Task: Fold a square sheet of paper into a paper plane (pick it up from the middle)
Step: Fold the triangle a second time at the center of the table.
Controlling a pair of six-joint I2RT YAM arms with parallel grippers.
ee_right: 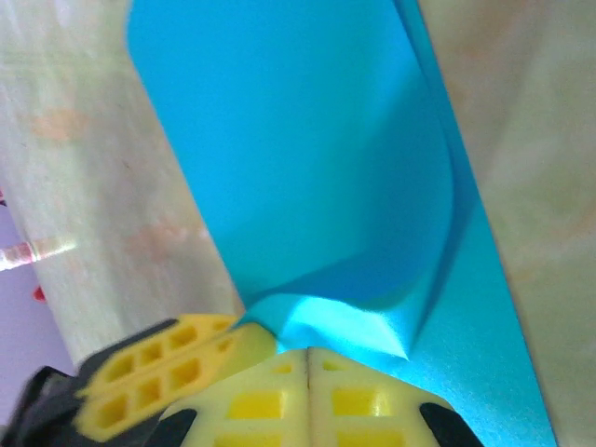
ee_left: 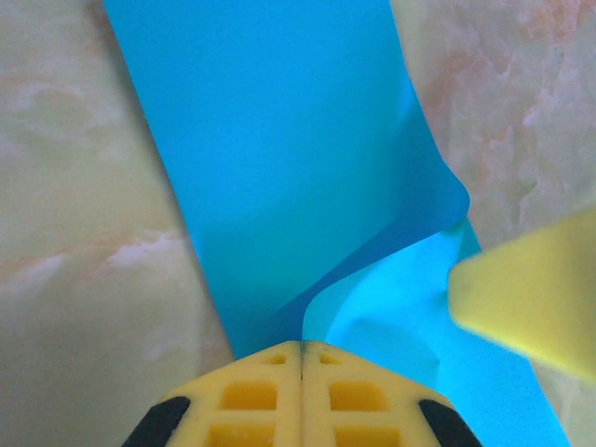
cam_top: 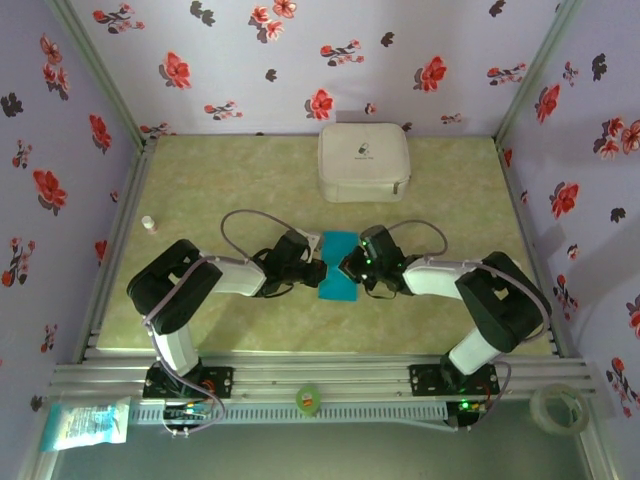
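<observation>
Left wrist: left gripper (ee_left: 303, 348) tight on paper (ee_left: 279, 140)

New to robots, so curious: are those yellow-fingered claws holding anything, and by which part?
Both seem shut on the thin turquoise-blue sheet of paper: left gripper and right gripper pinch its curled-up fold near the middle.

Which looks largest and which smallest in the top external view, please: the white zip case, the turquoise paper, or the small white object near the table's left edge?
1. white zip case
2. turquoise paper, judged by its visible part, as some is covered
3. small white object
</observation>
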